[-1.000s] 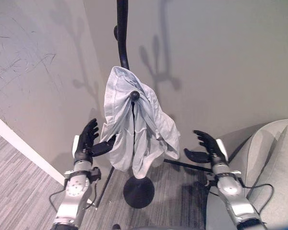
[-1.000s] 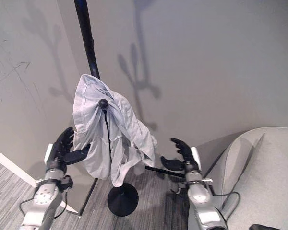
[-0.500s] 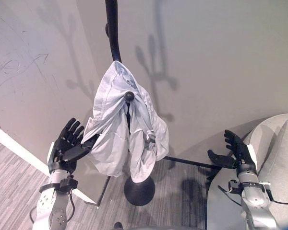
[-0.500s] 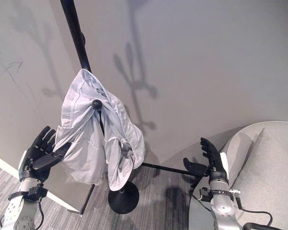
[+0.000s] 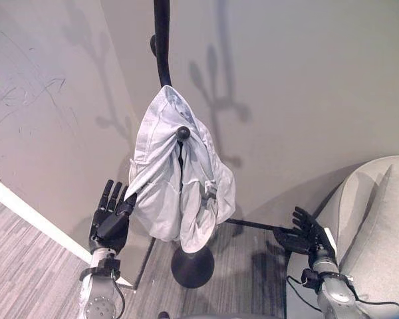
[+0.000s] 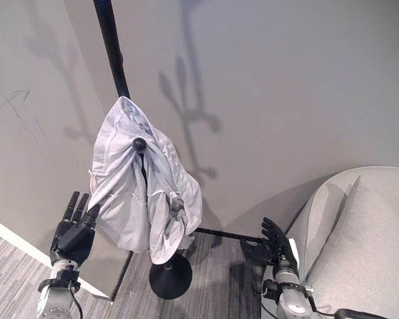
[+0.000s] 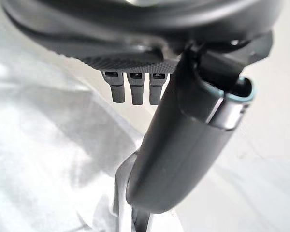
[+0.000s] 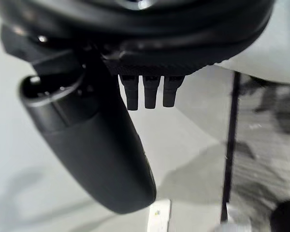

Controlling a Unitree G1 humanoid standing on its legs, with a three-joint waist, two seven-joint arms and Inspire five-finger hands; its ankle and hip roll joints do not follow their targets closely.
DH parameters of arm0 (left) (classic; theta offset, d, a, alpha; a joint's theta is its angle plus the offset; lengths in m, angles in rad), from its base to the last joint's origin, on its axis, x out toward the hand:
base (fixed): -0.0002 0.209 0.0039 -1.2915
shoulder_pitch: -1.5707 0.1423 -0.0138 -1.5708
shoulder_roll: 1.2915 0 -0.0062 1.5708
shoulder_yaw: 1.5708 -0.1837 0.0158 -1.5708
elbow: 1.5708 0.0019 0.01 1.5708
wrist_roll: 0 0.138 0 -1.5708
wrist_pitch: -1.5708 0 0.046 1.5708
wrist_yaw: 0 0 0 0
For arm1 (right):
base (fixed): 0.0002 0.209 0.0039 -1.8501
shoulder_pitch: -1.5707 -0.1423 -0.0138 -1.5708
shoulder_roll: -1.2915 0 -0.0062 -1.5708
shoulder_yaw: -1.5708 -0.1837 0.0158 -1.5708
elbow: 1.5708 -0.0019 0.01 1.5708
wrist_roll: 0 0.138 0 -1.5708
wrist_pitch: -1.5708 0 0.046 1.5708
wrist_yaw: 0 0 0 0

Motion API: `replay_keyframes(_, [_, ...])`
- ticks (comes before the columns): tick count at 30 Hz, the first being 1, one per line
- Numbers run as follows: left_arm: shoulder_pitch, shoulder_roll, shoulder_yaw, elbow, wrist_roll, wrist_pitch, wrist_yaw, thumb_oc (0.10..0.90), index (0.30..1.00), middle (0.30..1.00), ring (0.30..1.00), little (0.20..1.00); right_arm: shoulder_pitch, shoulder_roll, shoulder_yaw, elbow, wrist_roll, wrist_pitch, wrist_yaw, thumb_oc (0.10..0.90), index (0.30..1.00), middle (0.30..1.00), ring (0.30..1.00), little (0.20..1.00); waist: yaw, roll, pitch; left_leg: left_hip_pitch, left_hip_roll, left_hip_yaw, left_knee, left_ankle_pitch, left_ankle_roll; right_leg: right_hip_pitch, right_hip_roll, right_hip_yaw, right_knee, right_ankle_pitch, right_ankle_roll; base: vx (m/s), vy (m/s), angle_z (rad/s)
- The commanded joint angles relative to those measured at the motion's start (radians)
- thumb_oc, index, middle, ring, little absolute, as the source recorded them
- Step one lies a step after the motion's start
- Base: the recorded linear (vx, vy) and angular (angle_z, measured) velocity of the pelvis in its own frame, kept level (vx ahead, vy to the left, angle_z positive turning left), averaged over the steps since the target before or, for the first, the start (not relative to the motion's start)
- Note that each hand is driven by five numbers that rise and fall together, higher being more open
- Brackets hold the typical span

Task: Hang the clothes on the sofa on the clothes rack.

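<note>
A pale grey garment [image 5: 176,179] hangs bunched over a knobbed peg [image 5: 183,133] of the black clothes rack [image 5: 162,40], which stands on a round base [image 5: 193,266]. My left hand [image 5: 109,221] is open just below and left of the garment, its fingers straight and its thumb by the cloth's lower edge. In the left wrist view the garment [image 7: 48,159] lies just past the thumb [image 7: 183,145]. My right hand [image 5: 307,234] is open low at the right, apart from the garment, beside the grey sofa [image 5: 379,226].
Grey walls meet in a corner behind the rack. A thin black bar [image 5: 249,224] runs along the floor from the rack's base towards the sofa. White skirting [image 5: 33,219] edges the striped floor at the left.
The right hand has dropped lower. The left hand's thumb is still at the cloth's side, and the garment hangs on the peg by itself.
</note>
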Motion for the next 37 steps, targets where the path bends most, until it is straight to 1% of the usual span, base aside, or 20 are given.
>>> replay_keyframes(1, [-0.099, 0.058, 0.065, -0.164, -0.053, -0.111, -0.032, 0.8, 0.9, 0.9, 0.9, 0.9, -0.086, 0.016, 0.009, 0.018, 0.095, -0.068, 0.028, 0.8, 0.9, 0.9, 0.9, 0.9, 0.02, -0.024, 0.0, 0.0, 0.001, 0.004, 0.006, -0.076, 0.025, -0.019, 0.02, -0.048, 0.065, -0.022, -0.038, -0.01, -0.024, 0.05])
replay_keyframes(5, [-0.118, 0.073, 0.042, -0.291, -0.028, -0.127, -0.02, 0.8, 0.9, 0.9, 0.9, 0.9, -0.106, 0.033, 0.07, 0.165, 0.11, -0.035, 0.034, 0.8, 0.9, 0.9, 0.9, 0.9, 0.027, -0.025, 0.003, -0.012, 0.007, -0.004, 0.006, -0.068, 0.017, -0.019, 0.028, -0.06, 0.067, -0.024, -0.044, -0.01, -0.02, 0.07])
replay_keyframes(9, [-0.105, 0.086, -0.012, -0.392, -0.025, -0.124, -0.004, 0.8, 0.9, 0.9, 0.9, 0.9, -0.126, 0.041, 0.114, 0.313, 0.098, 0.005, 0.032, 0.8, 0.9, 0.9, 0.9, 0.9, 0.037, -0.022, 0.016, -0.031, 0.014, -0.015, 0.006, -0.054, 0.009, -0.025, 0.038, -0.081, 0.078, -0.03, -0.051, -0.02, -0.02, 0.16])
replay_keyframes(11, [-0.097, 0.093, -0.021, -0.423, -0.019, -0.122, 0.002, 0.8, 0.9, 0.9, 0.9, 0.9, -0.137, 0.04, 0.12, 0.352, 0.09, 0.01, 0.026, 0.8, 0.9, 0.9, 0.9, 0.9, 0.04, -0.021, 0.018, -0.035, 0.015, -0.019, 0.006, -0.051, 0.008, -0.026, 0.04, -0.085, 0.079, -0.031, -0.052, -0.02, -0.016, 0.21])
replay_keyframes(12, [-0.088, 0.098, -0.029, -0.453, -0.019, -0.116, -0.002, 0.8, 0.9, 0.9, 0.9, 0.9, -0.145, 0.043, 0.121, 0.396, 0.091, 0.014, 0.023, 0.8, 0.9, 0.9, 0.9, 0.9, 0.042, -0.02, 0.021, -0.039, 0.015, -0.022, 0.006, -0.049, 0.007, -0.028, 0.041, -0.089, 0.081, -0.032, -0.053, -0.03, -0.018, 0.2])
replay_keyframes(13, [-0.082, 0.119, -0.044, -0.511, -0.021, -0.106, -0.01, 0.8, 0.9, 0.9, 0.9, 0.9, -0.173, 0.043, 0.133, 0.506, 0.073, 0.026, 0.018, 0.8, 0.9, 0.9, 0.9, 0.9, 0.052, -0.018, 0.026, -0.051, 0.018, -0.028, 0.006, -0.042, 0.004, -0.032, 0.045, -0.102, 0.086, -0.034, -0.056, -0.03, -0.013, 0.13])
replay_keyframes(14, [-0.082, 0.119, -0.044, -0.512, -0.021, -0.105, -0.009, 0.8, 0.9, 0.9, 0.9, 0.9, -0.175, 0.043, 0.132, 0.51, 0.073, 0.024, 0.018, 0.8, 0.9, 0.9, 0.9, 0.9, 0.051, -0.018, 0.025, -0.052, 0.018, -0.029, 0.006, -0.042, 0.004, -0.033, 0.045, -0.103, 0.086, -0.034, -0.056, -0.03, -0.013, 0.13])
replay_keyframes(18, [-0.111, 0.147, -0.067, -0.583, -0.042, -0.101, -0.038, 0.8, 0.9, 0.9, 0.9, 0.9, -0.228, 0.067, 0.166, 0.725, 0.038, 0.038, 0.017, 0.8, 0.9, 0.9, 0.9, 0.9, 0.07, -0.019, 0.026, -0.072, 0.019, -0.047, 0.006, -0.033, -0.006, -0.033, 0.053, -0.128, 0.09, -0.041, -0.06, -0.02, -0.025, 0.27])
replay_keyframes(19, [-0.114, 0.13, -0.084, -0.552, -0.058, -0.11, -0.036, 0.8, 0.9, 0.9, 0.9, 0.9, -0.243, 0.077, 0.179, 0.8, 0.024, 0.041, 0.022, 0.8, 0.9, 0.9, 0.9, 0.9, 0.078, -0.021, 0.025, -0.08, 0.021, -0.053, 0.006, -0.028, -0.01, -0.031, 0.057, -0.141, 0.09, -0.045, -0.063, 0.0, -0.03, 0.17])
replay_keyframes(21, [-0.106, 0.117, -0.087, -0.519, -0.064, -0.116, -0.023, 0.8, 0.9, 0.9, 0.9, 0.9, -0.247, 0.08, 0.186, 0.818, 0.019, 0.042, 0.023, 0.8, 0.9, 0.9, 0.9, 0.9, 0.082, -0.02, 0.025, -0.083, 0.021, -0.057, 0.006, -0.026, -0.012, -0.031, 0.059, -0.145, 0.09, -0.046, -0.065, -0.01, -0.024, 0.21])
replay_keyframes(22, [-0.091, 0.103, -0.092, -0.466, -0.063, -0.125, 0.0, 0.8, 0.9, 0.9, 0.9, 0.9, -0.249, 0.082, 0.189, 0.838, 0.016, 0.045, 0.02, 0.8, 0.9, 0.9, 0.9, 0.9, 0.085, -0.019, 0.025, -0.087, 0.021, -0.061, 0.006, -0.023, -0.013, -0.031, 0.061, -0.151, 0.091, -0.048, -0.067, -0.01, -0.029, 0.18])
replay_keyframes(25, [-0.044, 0.084, -0.072, -0.131, 0.004, -0.117, 0.108, 0.8, 0.9, 0.9, 0.9, 0.9, -0.27, 0.075, 0.172, 0.888, 0.006, 0.057, -0.009, 0.8, 0.9, 0.9, 0.9, 0.9, 0.098, -0.013, 0.034, -0.09, 0.025, -0.069, 0.006, -0.018, -0.014, -0.034, 0.066, -0.158, 0.098, -0.055, -0.07, -0.02, -0.019, 0.09])
replay_keyframes(26, [-0.046, 0.084, -0.073, -0.13, 0.004, -0.117, 0.107, 0.8, 0.9, 0.9, 0.9, 0.9, -0.271, 0.075, 0.172, 0.888, 0.006, 0.057, -0.009, 0.8, 0.9, 0.9, 0.9, 0.9, 0.097, -0.013, 0.032, -0.093, 0.025, -0.07, 0.006, -0.016, -0.014, -0.037, 0.067, -0.158, 0.097, -0.052, -0.07, -0.02, -0.006, 0.06])
replay_keyframes(27, [-0.052, 0.105, -0.056, 0.113, 0.097, -0.096, 0.147, 0.8, 0.9, 0.9, 0.9, 0.9, -0.284, 0.069, 0.151, 0.916, 0.02, 0.063, -0.023, 0.8, 0.9, 0.9, 0.9, 0.9, 0.098, -0.007, 0.037, -0.094, 0.026, -0.07, 0.006, -0.012, -0.012, -0.04, 0.069, -0.158, 0.103, -0.055, -0.07, -0.01, 0.005, 0.05])
replay_keyframes(28, [-0.076, 0.117, -0.057, 0.284, 0.152, -0.081, 0.169, 0.8, 0.9, 0.9, 0.9, 0.9, -0.292, 0.069, 0.143, 0.929, 0.032, 0.067, -0.026, 0.8, 0.9, 0.9, 0.9, 0.9, 0.094, -0.004, 0.038, -0.093, 0.028, -0.068, 0.006, -0.012, -0.011, -0.043, 0.069, -0.156, 0.106, -0.056, -0.069, 0.0, 0.004, 0.04])
replay_keyframes(29, [-0.107, 0.117, -0.06, 0.436, 0.191, -0.067, 0.188, 0.8, 0.9, 0.9, 0.9, 0.9, -0.298, 0.07, 0.137, 0.937, 0.045, 0.069, -0.031, 0.8, 0.9, 0.9, 0.9, 0.9, 0.089, -0.002, 0.039, -0.092, 0.028, -0.068, 0.006, -0.012, -0.009, -0.045, 0.07, -0.152, 0.106, -0.056, -0.069, 0.0, 0.0, 0.0])
replay_keyframes(30, [-0.141, 0.098, -0.041, 0.585, 0.17, -0.048, 0.193, 0.8, 0.9, 0.9, 0.9, 0.9, -0.306, 0.075, 0.133, 0.953, 0.058, 0.072, -0.031, 0.8, 0.9, 0.9, 0.9, 0.9, 0.08, 0.0, 0.037, -0.09, 0.028, -0.065, 0.006, -0.013, -0.007, -0.048, 0.07, -0.148, 0.108, -0.058, -0.069, 0.0, 0.0, 0.0])
replay_keyframes(32, [-0.184, 0.077, -0.004, 0.828, 0.173, -0.028, 0.207, 0.8, 0.9, 0.9, 0.9, 0.9, -0.306, 0.086, 0.132, 0.97, 0.079, 0.079, -0.03, 0.8, 0.9, 0.9, 0.9, 0.9, 0.067, 0.001, 0.03, -0.085, 0.028, -0.06, 0.006, -0.017, -0.005, -0.05, 0.069, -0.14, 0.105, -0.059, -0.069, 0.04, 0.017, -0.04])
replay_keyframes(34, [-0.223, 0.077, 0.017, 1.06, 0.257, -0.019, 0.247, 0.8, 0.9, 0.9, 0.9, 0.9, -0.301, 0.091, 0.135, 0.982, 0.094, 0.078, -0.032, 0.8, 0.9, 0.9, 0.9, 0.9, 0.052, 0.0, 0.022, -0.073, 0.027, -0.05, 0.006, -0.025, -0.004, -0.048, 0.066, -0.13, 0.101, -0.06, -0.068, 0.06, 0.026, -0.07])
replay_keyframes(37, [-0.222, 0.072, 0.012, 1.201, 0.389, 0.004, 0.27, 0.8, 0.9, 0.9, 0.9, 0.9, -0.292, 0.088, 0.133, 0.994, 0.112, 0.073, -0.045, 0.8, 0.9, 0.9, 0.9, 0.9, 0.034, 0.0, 0.009, -0.064, 0.023, -0.038, 0.006, -0.034, -0.002, -0.047, 0.061, -0.12, 0.091, -0.054, -0.066, 0.06, 0.027, -0.11])
